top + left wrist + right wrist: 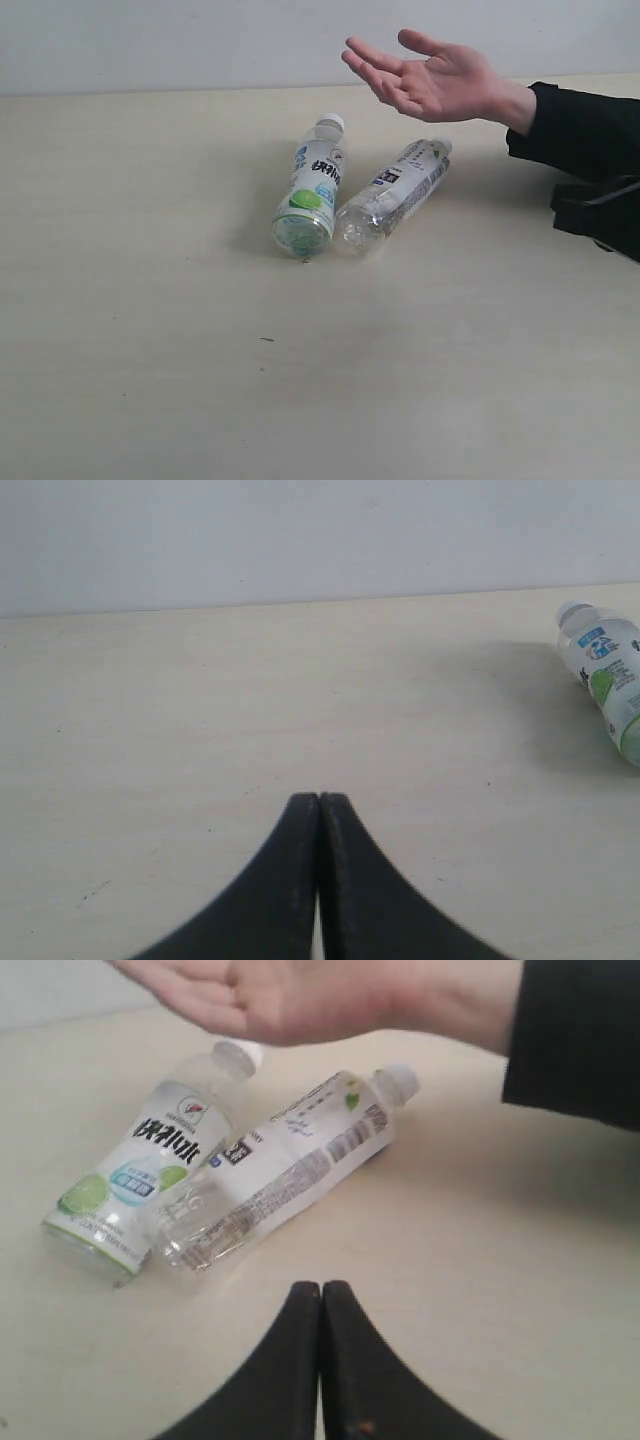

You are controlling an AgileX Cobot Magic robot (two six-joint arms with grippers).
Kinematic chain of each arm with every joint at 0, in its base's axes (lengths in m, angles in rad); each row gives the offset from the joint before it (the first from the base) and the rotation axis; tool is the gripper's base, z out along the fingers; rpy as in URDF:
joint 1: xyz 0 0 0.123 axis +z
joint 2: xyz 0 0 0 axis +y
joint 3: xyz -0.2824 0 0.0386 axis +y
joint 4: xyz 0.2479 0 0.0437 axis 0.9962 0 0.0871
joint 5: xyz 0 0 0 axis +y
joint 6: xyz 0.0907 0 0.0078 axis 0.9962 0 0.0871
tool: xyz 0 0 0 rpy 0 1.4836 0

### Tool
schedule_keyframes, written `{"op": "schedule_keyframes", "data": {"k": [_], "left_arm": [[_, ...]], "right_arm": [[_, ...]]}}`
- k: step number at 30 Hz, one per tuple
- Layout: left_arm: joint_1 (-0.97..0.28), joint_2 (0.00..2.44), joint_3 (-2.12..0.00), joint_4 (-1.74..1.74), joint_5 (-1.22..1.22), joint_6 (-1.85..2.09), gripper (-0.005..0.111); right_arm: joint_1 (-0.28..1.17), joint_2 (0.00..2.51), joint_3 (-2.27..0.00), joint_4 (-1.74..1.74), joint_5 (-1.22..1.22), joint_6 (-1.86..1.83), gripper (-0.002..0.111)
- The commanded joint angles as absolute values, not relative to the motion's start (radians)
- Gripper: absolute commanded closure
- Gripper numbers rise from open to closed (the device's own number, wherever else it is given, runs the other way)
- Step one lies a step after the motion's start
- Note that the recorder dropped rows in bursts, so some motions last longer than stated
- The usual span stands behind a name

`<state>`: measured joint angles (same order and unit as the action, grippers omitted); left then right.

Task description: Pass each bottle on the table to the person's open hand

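Two bottles lie side by side on the cream table [150, 350]. The green-and-white labelled bottle [311, 187] [140, 1175] [606, 675] is on the left, the white-labelled bottle with a white cap [394, 194] [285, 1173] leans against it on the right. The person's open hand [432, 78] [290, 995], palm up on a black sleeve, hovers above and behind the bottles. My right gripper [321, 1286] [590, 212] is shut and empty, off to the right of the bottles. My left gripper [319, 798] is shut, empty, far left of them. The pink-labelled bottle and a second white one are out of view.
The person's black sleeve [580, 125] reaches in over the table's right side, just above my right gripper. A pale wall [150, 40] runs behind the table's far edge. A few small dark specks [267, 339] dot the tabletop.
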<state>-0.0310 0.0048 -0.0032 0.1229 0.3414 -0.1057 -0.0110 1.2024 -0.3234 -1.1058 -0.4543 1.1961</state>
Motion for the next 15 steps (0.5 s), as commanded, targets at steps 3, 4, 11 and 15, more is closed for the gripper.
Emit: {"op": "schedule_keyframes", "data": {"k": [3,4,11,15], "left_arm": [[-0.032,0.0,0.0,0.126,0.334,-0.109,0.104],[-0.032,0.0,0.0,0.126,0.334,-0.109,0.104],[-0.032,0.0,0.0,0.126,0.334,-0.109,0.104],[-0.032,0.0,0.0,0.126,0.334,-0.109,0.104]], "right_arm": [[-0.011,1.333,-0.44,-1.384,-0.589,1.42,0.108],[-0.003,1.346,-0.458,-1.406,-0.593,1.45,0.108],[0.195,1.393,-0.589,-1.445,-0.492,1.537,0.108],[0.286,1.434,-0.7,-1.639,-0.4,1.762,0.108]]}}
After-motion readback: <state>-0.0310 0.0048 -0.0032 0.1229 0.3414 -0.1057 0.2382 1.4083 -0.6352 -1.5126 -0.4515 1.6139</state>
